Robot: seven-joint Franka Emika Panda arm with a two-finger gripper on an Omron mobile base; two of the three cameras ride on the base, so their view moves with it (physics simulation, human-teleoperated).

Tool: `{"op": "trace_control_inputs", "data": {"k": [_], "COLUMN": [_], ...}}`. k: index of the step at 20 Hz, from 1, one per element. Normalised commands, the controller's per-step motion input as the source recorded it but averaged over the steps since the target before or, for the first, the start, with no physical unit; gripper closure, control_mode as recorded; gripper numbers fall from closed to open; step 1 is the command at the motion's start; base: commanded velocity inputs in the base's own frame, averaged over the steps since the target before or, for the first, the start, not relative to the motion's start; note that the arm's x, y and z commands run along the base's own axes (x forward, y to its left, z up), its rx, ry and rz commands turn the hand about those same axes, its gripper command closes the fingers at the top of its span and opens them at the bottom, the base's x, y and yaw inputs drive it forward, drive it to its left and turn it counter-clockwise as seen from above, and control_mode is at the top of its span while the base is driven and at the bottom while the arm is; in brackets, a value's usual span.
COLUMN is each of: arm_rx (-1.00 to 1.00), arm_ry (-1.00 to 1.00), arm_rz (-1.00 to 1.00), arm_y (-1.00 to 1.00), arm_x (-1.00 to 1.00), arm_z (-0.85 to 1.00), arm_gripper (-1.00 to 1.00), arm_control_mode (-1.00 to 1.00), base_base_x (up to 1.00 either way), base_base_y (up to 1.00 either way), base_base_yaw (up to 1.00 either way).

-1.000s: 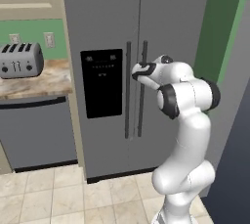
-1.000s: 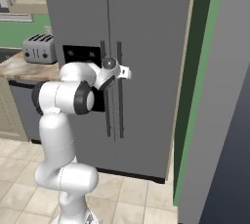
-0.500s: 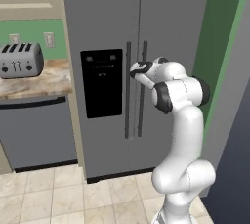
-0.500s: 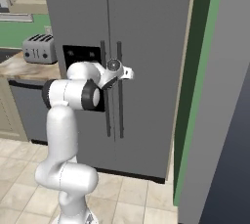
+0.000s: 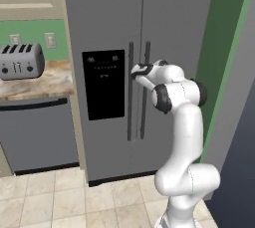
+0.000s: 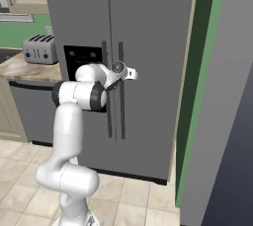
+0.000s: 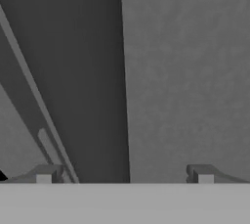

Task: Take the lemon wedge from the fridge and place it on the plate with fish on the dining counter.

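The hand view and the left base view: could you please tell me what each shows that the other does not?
The hand view alone gives a close look along the open end effector, its fingertips spread wide against the grey door, with a handle bar running diagonally beside one tip. The left base view alone takes in the toaster on the marbled countertop, the dishwasher front, the black dispenser panel and the arm reaching to the handles. Both show the fridge, doors closed.

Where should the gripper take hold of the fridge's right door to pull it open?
By the right door's long vertical handle, probably at about mid-height, where the gripper is. Come straight at the fridge front with the fingers either side of the bar: it stands clear of the closed door.
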Motion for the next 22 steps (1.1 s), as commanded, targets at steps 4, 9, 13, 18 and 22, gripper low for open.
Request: {"op": "trace_control_inputs", "data": {"k": [4,9,13,18,22], "arm_rx": [0.00,0.00,0.00,0.00,0.01], "arm_ry": [0.00,0.00,0.02,0.00,-0.04], "arm_rz": [0.00,0.00,0.00,0.00,-0.09], "arm_y": [0.00,0.00,0.00,-0.03,-0.52], "arm_x": [0.78,0.70,0.09,-0.07,-0.67], "arm_z": [-0.15,-0.13,0.00,0.00,0.06], "arm_gripper": [-1.00,1.00,1.00,1.00,1.00], "arm_control_mode": [-1.00,-1.00,-1.00,-1.00,-1.00], "base_base_x": [0.00,0.00,0.00,0.00,0.00], "base_base_y": [0.00,0.00,0.00,0.00,0.00], "base_base_yaw": [0.00,0.00,0.00,0.00,0.00]}}
